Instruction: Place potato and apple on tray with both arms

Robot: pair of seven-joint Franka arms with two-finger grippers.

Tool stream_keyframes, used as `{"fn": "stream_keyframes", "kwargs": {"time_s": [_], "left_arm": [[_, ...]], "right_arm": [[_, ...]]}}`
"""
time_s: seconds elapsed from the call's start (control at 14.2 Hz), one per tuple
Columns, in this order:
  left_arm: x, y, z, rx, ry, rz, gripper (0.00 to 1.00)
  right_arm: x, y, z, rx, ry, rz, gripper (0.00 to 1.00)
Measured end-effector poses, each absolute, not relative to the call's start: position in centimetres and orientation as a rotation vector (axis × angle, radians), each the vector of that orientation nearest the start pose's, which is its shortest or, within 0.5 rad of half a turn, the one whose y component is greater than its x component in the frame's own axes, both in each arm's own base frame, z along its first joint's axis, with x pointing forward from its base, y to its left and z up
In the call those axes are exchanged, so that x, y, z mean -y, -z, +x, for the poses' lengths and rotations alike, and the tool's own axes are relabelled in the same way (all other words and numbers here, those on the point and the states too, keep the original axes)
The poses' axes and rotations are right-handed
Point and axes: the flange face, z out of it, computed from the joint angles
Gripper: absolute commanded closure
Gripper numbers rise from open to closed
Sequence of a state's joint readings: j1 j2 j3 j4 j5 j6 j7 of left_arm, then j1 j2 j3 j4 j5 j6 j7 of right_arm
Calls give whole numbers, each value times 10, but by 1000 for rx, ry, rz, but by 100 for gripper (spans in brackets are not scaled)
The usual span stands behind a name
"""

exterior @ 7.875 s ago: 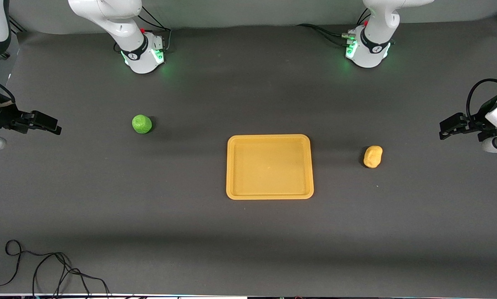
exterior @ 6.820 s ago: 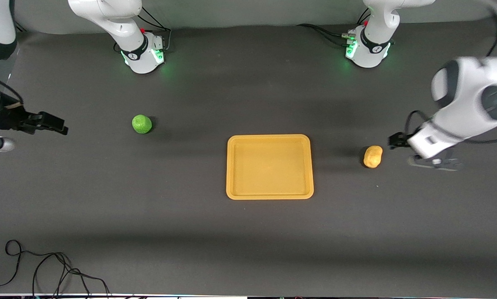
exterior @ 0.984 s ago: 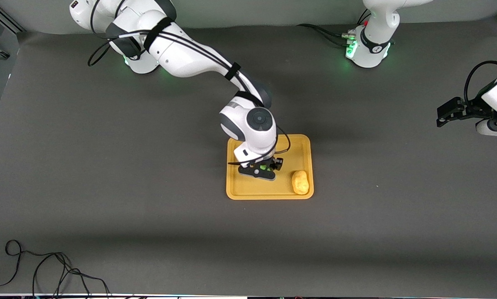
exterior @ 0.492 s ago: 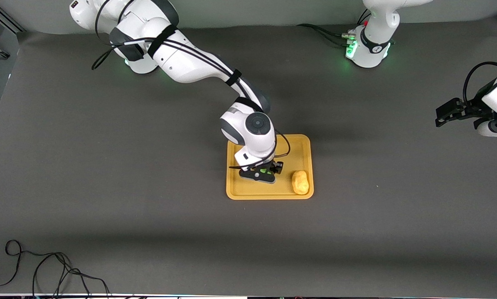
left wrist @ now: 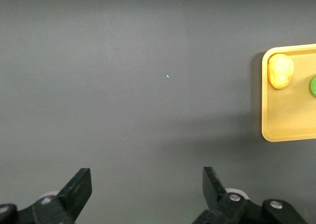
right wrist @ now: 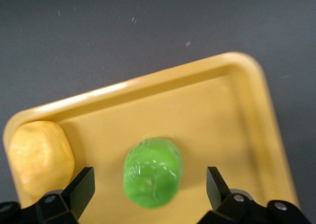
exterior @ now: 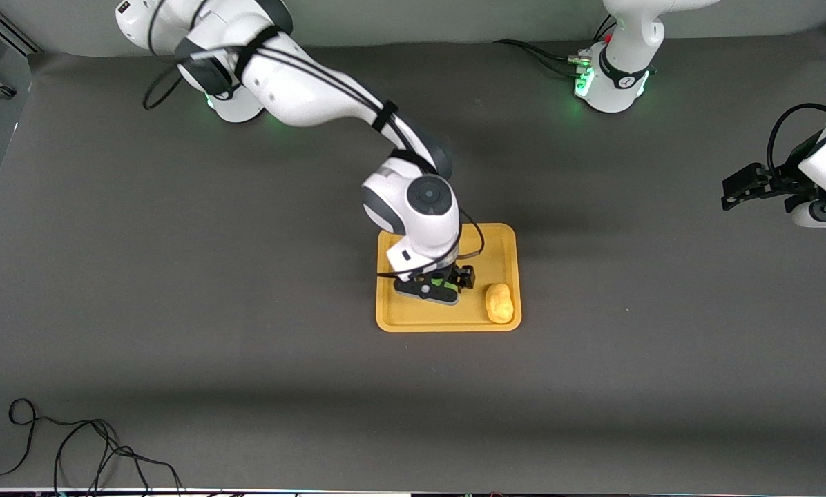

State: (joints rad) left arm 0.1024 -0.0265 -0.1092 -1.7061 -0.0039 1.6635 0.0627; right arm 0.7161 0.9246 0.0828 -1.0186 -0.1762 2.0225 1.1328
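The yellow-orange tray [exterior: 447, 326] lies mid-table. The tan potato [exterior: 500, 303] lies in its near corner toward the left arm's end. My right gripper [exterior: 440, 284] is over the tray, open, its fingers either side of the green apple [exterior: 438, 281] without touching it. In the right wrist view the apple [right wrist: 152, 177] lies on the tray [right wrist: 222, 115] between the open gripper's [right wrist: 149, 179] fingers, with the potato [right wrist: 40, 157] beside it. My left gripper [exterior: 731, 193] waits open and empty over bare table at its end. The left wrist view shows its open gripper [left wrist: 146, 177], the tray [left wrist: 286, 120], the potato [left wrist: 280, 71] and the apple [left wrist: 313, 86].
A loose black cable [exterior: 74, 449] lies at the table's near corner toward the right arm's end. The two green-lit arm bases [exterior: 237, 96] [exterior: 610, 83] stand along the table's edge farthest from the front camera.
Since the earliest frames the potato and the apple have gone from the table onto the tray, and the left arm has drawn back. In the last second the right wrist shifted slightly over the apple.
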Motion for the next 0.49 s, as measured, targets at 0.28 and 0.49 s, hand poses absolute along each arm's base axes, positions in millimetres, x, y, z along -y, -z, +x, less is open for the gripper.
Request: {"fn": "stream_keyframes", "kwargs": {"time_s": [0.28, 0.49], "left_arm": [[4, -582, 551, -106, -28, -3141, 0], [5, -582, 551, -110, -29, -3141, 0]], "right_arm": [[-473, -452, 572, -510, 157, -3169, 0], [-397, -523, 569, -390, 67, -3194, 0]]}}
